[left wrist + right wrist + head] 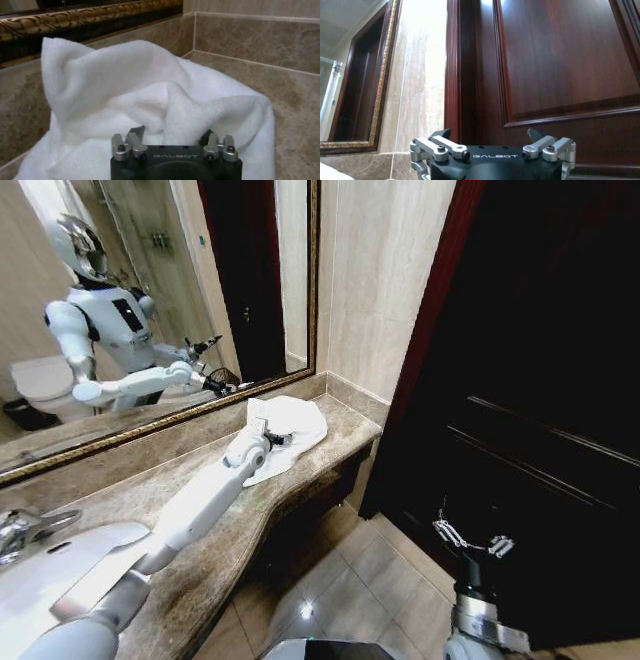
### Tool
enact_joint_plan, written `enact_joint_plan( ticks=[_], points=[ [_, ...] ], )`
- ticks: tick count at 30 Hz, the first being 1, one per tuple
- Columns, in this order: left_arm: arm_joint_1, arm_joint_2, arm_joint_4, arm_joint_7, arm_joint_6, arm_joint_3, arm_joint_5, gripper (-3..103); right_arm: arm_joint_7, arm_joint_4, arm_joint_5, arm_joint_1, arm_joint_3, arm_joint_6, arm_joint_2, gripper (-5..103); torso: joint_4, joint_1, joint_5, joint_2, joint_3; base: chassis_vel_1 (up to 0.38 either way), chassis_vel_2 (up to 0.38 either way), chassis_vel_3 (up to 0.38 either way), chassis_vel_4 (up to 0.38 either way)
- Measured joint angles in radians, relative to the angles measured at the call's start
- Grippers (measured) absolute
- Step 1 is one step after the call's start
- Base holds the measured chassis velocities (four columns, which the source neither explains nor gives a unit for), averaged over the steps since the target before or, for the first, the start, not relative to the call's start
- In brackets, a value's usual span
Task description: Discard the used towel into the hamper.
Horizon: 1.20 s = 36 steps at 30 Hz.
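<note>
Head view: white towel (288, 430) lying crumpled on the marble worktop (200, 565), at its far end near the corner where the mirror (150, 290) meets the tiled side wall. Left arm stretched out along the worktop, left gripper (278, 440) resting at the towel's near side, over the cloth. Left wrist view: same towel (150, 108) bunched in raised folds directly ahead of the left gripper (172, 137), fingers (136, 134) spread apart with cloth lying between and beyond them; not clamped on it. Gilt mirror frame (90, 17) running behind the towel, marble upstand and wall corner beside it. Head view again: sink basin (60, 570) and chrome tap (25, 530) set into the near end of the worktop, well apart from the towel. Right gripper (472, 540) held low off the worktop's end, above the tiled floor, in front of the dark wooden door (540, 380). Right wrist view: right gripper (492, 139) pointed at the door panel (560, 60), fingers (440, 134) parted, holding nothing.
</note>
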Motion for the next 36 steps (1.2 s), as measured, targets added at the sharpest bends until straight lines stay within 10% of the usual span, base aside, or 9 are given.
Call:
enact_joint_plan(
  ticks=[19, 36],
  points=[
    [0.056, -0.014, -0.030, -0.007, -0.013, -0.041, 0.009, 2, 0.002, -0.002, -0.005, -0.001, -0.007, 0.003, 0.003, 100, 0.0000, 0.000, -0.0002, 0.000, 0.000, 0.000, 0.000, 0.000, 0.000],
    [0.126, 0.000, -0.142, -0.098, -0.023, -0.081, -0.059, 1, 0.000, 0.006, -0.010, -0.003, -0.016, 0.003, 0.002, 100, -0.0001, 0.000, -0.0002, 0.000, 0.000, 0.000, 0.000, 0.000, 0.000]
  ],
)
